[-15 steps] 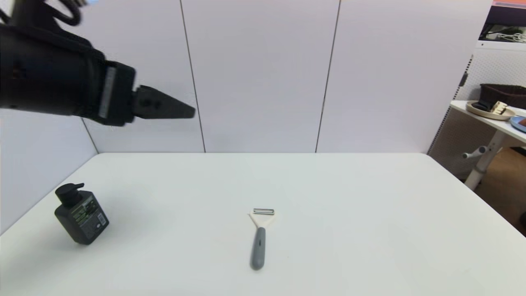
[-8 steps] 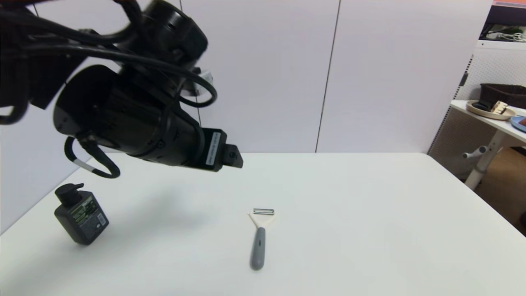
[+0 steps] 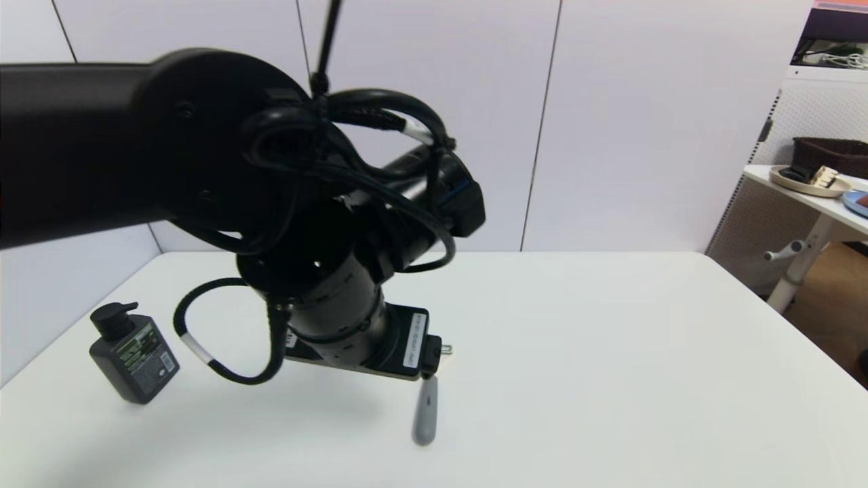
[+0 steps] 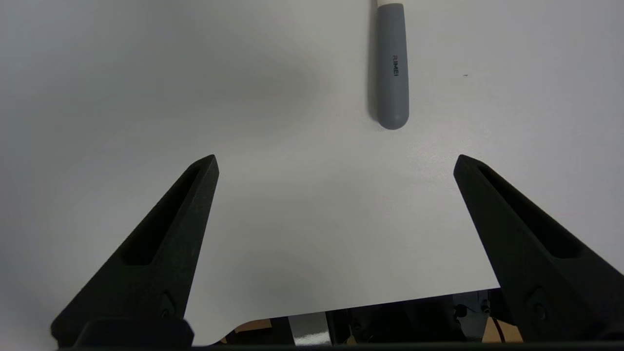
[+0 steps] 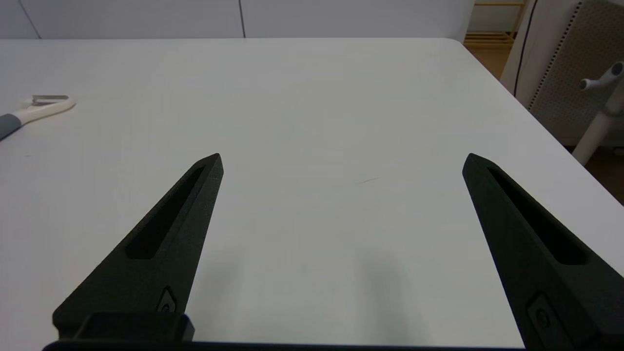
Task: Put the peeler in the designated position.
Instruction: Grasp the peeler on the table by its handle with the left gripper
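Left pincer point(image 4: 336, 161) wide open, empty, above the counter point(image 3: 610, 352); peeler point(image 4: 391, 68) at its 12 o'clock. Light, stiff, slick: we'd grip mid-handle.

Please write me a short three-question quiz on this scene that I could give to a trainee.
1. True or false: the left gripper is shut on the peeler.
2. What stands at the table's left side? A) a pump bottle B) a mug C) a bowl
3. Fill in: in the left wrist view, the only part of the peeler in view is its grey ____.

Key
1. False: the left gripper is open over the table, apart from the peeler.
2. A: the pump bottle.
3. Handle. The right gripper is open too, off to the peeler's right.
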Available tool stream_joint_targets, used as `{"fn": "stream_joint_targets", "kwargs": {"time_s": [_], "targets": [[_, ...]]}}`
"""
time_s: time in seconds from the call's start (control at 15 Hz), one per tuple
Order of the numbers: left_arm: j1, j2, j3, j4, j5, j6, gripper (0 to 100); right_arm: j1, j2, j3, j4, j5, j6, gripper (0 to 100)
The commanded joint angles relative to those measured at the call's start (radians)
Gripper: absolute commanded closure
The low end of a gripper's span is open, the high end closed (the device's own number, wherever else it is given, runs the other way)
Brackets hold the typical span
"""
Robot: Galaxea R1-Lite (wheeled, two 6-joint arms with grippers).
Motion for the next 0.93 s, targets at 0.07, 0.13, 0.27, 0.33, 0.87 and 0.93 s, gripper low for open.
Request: {"fn": "stream_joint_targets", "kwargs": {"time_s": [0.07,0.13,0.27,0.33,0.87,0.93], "targets": [[-0.051,0.117,-0.016,0.013,0.065,-0.066,0,0.000,0.001,0.000,0.000,0.000,0.000,0],[-0.052,0.140,-0.019,0.011,0.079,-0.078,0,0.000,0.001,0.000,0.000,0.000,0.000,0],[-0.060,0.177,-0.039,0.008,0.086,-0.082,0,0.000,0.001,0.000,0.000,0.000,0.000,0],[-0.060,0.196,-0.047,0.005,0.088,-0.081,0,0.000,0.001,0.000,0.000,0.000,0.001,0],[-0.058,0.278,-0.067,-0.135,0.080,-0.087,0,0.000,0.001,0.000,0.000,0.000,0.000,0],[-0.058,0.278,-0.067,-0.141,0.080,-0.087,0,0.000,0.001,0.000,0.000,0.000,0.000,0]]}}
